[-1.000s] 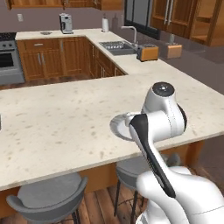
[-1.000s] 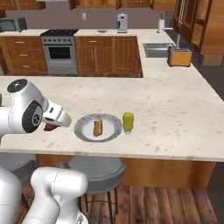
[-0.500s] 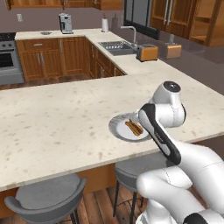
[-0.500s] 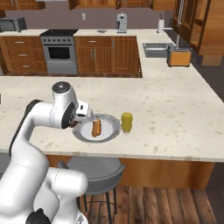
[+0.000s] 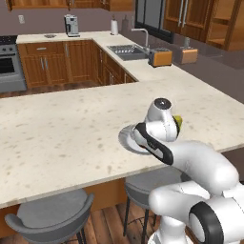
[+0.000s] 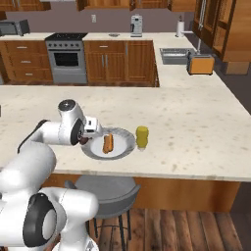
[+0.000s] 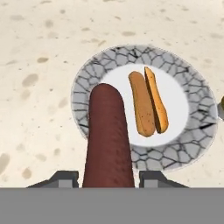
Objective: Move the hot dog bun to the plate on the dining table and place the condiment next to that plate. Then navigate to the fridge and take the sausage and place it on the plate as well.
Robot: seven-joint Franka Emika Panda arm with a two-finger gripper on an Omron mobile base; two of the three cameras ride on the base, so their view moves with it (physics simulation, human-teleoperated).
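A dark red sausage (image 7: 107, 135) is held between my fingers; my gripper (image 7: 108, 179) is shut on it, and it hangs over the near left part of the plate (image 7: 87, 83). The hot dog bun (image 7: 148, 103), split open, lies on the plate's white middle, to the right of the sausage. In the right base view my gripper (image 6: 86, 138) sits at the left rim of the plate (image 6: 126, 142), with the bun (image 6: 108, 143) on it. The yellow condiment (image 6: 141, 137) bottle stands upright just right of the plate. In the left base view my arm covers most of the plate (image 5: 127, 138).
The plate stands near the front edge of the long speckled dining counter (image 6: 196, 122). Grey stools (image 6: 105, 188) stand below that edge. A toaster (image 6: 201, 63) and a sink (image 6: 174, 55) are on the far counter, with a stove (image 6: 66, 56) at the back left.
My arm has swung in from the left toward the plate, carrying the sausage. The hand now hangs over the plate's rim. Bun and condiment have not moved.
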